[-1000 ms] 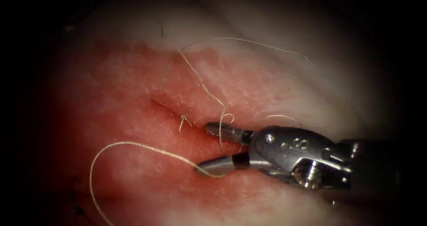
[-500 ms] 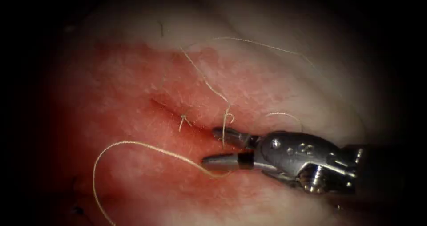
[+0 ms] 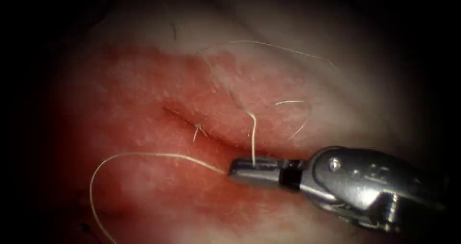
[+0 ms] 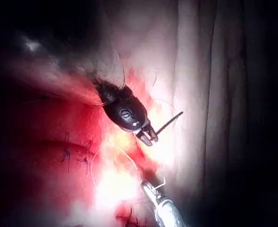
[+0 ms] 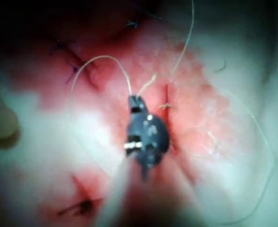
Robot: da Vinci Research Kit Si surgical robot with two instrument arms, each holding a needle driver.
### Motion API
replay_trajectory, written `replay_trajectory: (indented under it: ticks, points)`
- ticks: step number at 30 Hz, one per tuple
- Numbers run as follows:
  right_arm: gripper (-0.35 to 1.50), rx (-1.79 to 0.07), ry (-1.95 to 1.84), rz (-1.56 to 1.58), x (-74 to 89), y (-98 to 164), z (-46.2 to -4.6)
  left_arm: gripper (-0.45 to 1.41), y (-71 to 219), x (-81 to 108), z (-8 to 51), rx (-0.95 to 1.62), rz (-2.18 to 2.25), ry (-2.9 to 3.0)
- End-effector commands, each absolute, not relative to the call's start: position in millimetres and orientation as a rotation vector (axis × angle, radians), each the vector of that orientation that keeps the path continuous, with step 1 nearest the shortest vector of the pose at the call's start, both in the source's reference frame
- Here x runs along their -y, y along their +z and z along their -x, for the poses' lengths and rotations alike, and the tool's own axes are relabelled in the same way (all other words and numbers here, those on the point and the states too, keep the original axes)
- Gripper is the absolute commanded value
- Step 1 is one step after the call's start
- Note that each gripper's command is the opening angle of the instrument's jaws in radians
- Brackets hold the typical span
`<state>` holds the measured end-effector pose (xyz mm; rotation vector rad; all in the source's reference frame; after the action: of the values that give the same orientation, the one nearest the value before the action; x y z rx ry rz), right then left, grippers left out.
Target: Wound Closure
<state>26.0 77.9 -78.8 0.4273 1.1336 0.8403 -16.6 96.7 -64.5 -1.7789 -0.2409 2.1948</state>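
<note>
Right now the right hand (image 3: pixel 240 169) is clamped on the thread (image 3: pixel 253 138) just right of the cut (image 3: pixel 192 124) in the tissue (image 3: pixel 134 95); one strand rises from its closed jaws and another loops away to the left. Markings on the tool body are unreadable. A small knot (image 3: pixel 198 128) with short ends sits on the cut.

Right arm's silver metal two-jawed tool (image 3: pixel 254 169): seen entering from the endoscope view's right, its shaft angled down toward that side.
Jaws: pressed flat together, clamped on the pale thin thread (image 3: pixel 253 138).
Wrist: held nearly straight, tip directed leftward.
Left arm's shiny metal tool (image 4: pixel 151 189): seen in the left wrist view.
</note>
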Motion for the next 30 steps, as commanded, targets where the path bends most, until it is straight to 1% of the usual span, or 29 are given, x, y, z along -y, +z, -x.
replay_trajectory:
  ticks: [1, 6, 12, 16, 17, 18, 19, 20, 23, 24, 26, 27, 29, 30]
  points:
    - [-0.35, -1.143, 0.835, -0.447, -76.7, -81, -27.3, -0.35, -64, -96.3, 17.2, 0.250, 1.773, 2.199]
    - [-0.35, -1.173, 0.813, -0.485, -73.8, -85, -29.4, -0.35, -64, -95.9, 17.2, 0.264, 1.771, 2.213]
    - [-0.35, -1.269, 0.795, -0.539, -72.7, -91, -32.4, -0.35, -64, -95.6, 17.2, 0.296, 1.782, 2.225]
    - [-0.35, -1.290, 0.785, -0.560, -72.7, -93, -33.7, -0.35, -64, -95.6, 17.2, 0.297, 1.782, 2.225]
    - [0.15, -1.300, 0.786, -0.559, -72.8, -93, -33.9, -0.35, -64, -95.6, 17.2, 0.297, 1.783, 2.225]
    - [1.16, -1.328, 0.755, -0.517, -73.6, -91, -33.7, -0.35, -64, -95.7, 17.0, 0.299, 1.784, 2.225]
    - [1.16, -1.328, 0.755, -0.517, -73.6, -91, -33.7, -0.35, -64, -95.7, 17.0, 0.299, 1.784, 2.225]
    - [1.30, -1.349, 0.709, -0.476, -74.6, -91, -32.8, -0.35, -64, -95.7, 16.8, 0.302, 1.786, 2.225]
    - [1.46, -1.341, 0.697, -0.439, -76.3, -89, -30.3, -0.35, -64, -95.9, 16.4, 0.307, 1.790, 2.225]
    - [1.46, -1.341, 0.697, -0.439, -76.3, -89, -30.3, -0.35, -64, -95.9, 16.4, 0.307, 1.790, 2.225]
    - [1.43, -1.343, 0.659, -0.429, -77.3, -88, -26.6, -0.35, -64, -96.1, 16.0, 0.310, 1.794, 2.225]
    - [1.43, -1.343, 0.659, -0.429, -77.3, -88, -26.6, -0.35, -64, -96.1, 16.0, 0.310, 1.794, 2.225]
    - [1.33, -1.346, 0.628, -0.426, -78.0, -87, -23.7, -0.35, -64, -96.2, 15.8, 0.315, 1.798, 2.225]
    - [1.33, -1.339, 0.617, -0.428, -78.2, -87, -23.0, -0.35, -64, -96.2, 15.7, 0.315, 1.799, 2.225]
